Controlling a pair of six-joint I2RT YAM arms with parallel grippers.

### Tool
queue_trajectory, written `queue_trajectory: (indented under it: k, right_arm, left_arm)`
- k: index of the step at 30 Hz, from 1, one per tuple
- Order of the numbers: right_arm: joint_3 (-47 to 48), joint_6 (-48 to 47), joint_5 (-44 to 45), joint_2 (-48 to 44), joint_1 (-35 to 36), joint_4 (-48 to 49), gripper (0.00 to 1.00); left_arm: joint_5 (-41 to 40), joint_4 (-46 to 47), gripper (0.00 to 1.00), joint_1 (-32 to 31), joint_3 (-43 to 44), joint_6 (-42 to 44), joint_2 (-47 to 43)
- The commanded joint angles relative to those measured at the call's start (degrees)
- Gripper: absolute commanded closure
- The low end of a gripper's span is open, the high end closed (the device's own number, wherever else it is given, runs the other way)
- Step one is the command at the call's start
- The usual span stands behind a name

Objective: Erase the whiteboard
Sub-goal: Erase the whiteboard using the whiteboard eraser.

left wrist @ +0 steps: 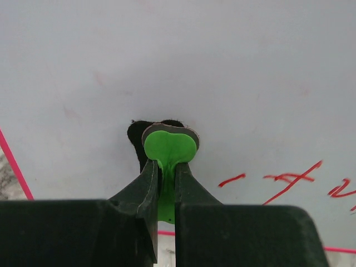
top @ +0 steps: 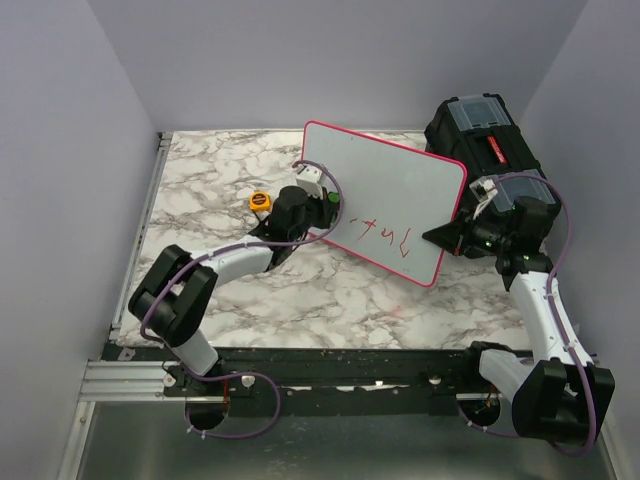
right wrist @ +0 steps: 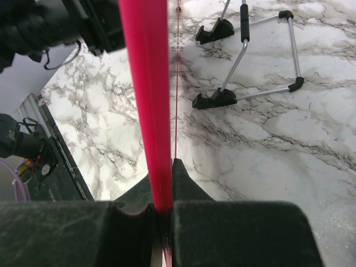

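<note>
The whiteboard (top: 390,190), white with a pink-red rim, is tilted up over the marble table. Red lettering (top: 385,238) runs near its lower edge. My left gripper (top: 322,207) is shut on a green eraser (left wrist: 169,147), and its dark pad is pressed on the white surface (left wrist: 222,67) left of the lettering (left wrist: 289,181). My right gripper (top: 440,238) is shut on the board's right rim (right wrist: 147,83), seen edge-on between the jaws. A wire stand with black feet (right wrist: 222,97) shows on the marble behind the board.
A black toolbox (top: 480,135) stands at the back right, just behind the right arm. A small orange object (top: 261,200) lies on the marble table (top: 220,170) left of the board. Plain walls close in three sides.
</note>
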Motion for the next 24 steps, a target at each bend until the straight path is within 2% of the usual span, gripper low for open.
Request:
queue_trajectory:
  k: [1, 5, 8, 19, 24]
  right_arm:
    - [0.1, -1.6, -2.1, -0.6, 0.6, 1.5, 1.00]
    - [0.1, -1.6, -2.3, -0.3, 0.7, 1.4, 1.00]
    - [0.1, -1.6, -2.4, -0.2, 0.6, 1.5, 1.00]
    - [0.0, -1.7, -2.2, -0.3, 0.6, 1.5, 1.00]
    - [0.1, -2.6, -2.3, -0.3, 0.6, 1.4, 1.00]
  left_arm:
    - [2.5, 4.4, 1.00, 0.0, -6.8, -2.8, 2.5]
    - [2.8, 8.4, 1.00, -0.2, -12.0, -4.5, 3.1]
    - [3.2, 8.9, 1.00, -0.9, -12.6, -4.7, 3.8]
    - [2.7, 3.1, 1.00, -6.0, -2.0, -2.8, 3.8]
    - [1.5, 2.4, 1.00, -8.7, -0.3, -2.0, 4.2]
